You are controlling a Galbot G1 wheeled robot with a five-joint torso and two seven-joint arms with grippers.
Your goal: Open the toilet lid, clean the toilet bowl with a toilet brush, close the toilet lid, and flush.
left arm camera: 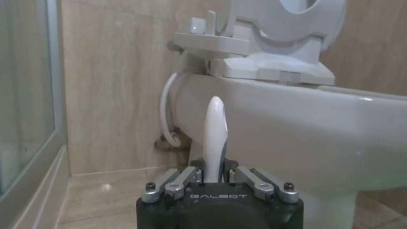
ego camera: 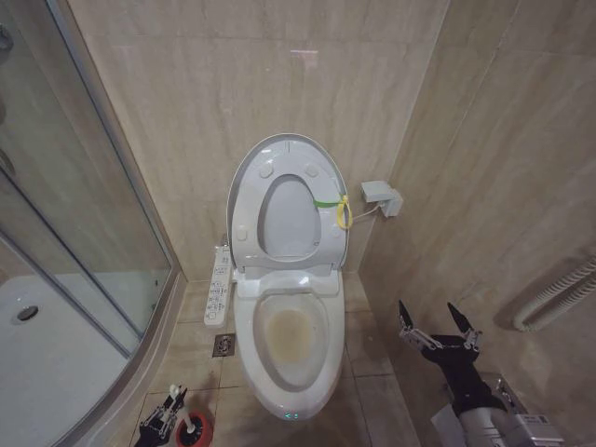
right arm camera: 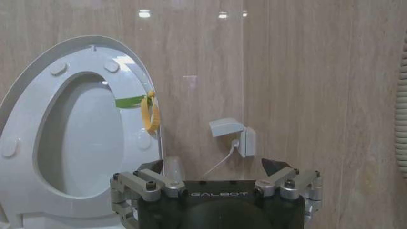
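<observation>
With the toilet lid (ego camera: 286, 200) raised at frame centre, the left gripper (ego camera: 166, 416) at lower left clasped the toilet brush (left arm camera: 214, 138) handle in its jaws, while the right gripper (ego camera: 440, 331) at lower right stood wide-jawed.

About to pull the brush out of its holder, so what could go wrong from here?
1. The left pincer holds the toilet brush close to the toilet bowl; lifting could knock it.
2. The red holder may tip.
3. The toilet lid and seat merely lean back and could drop.
</observation>
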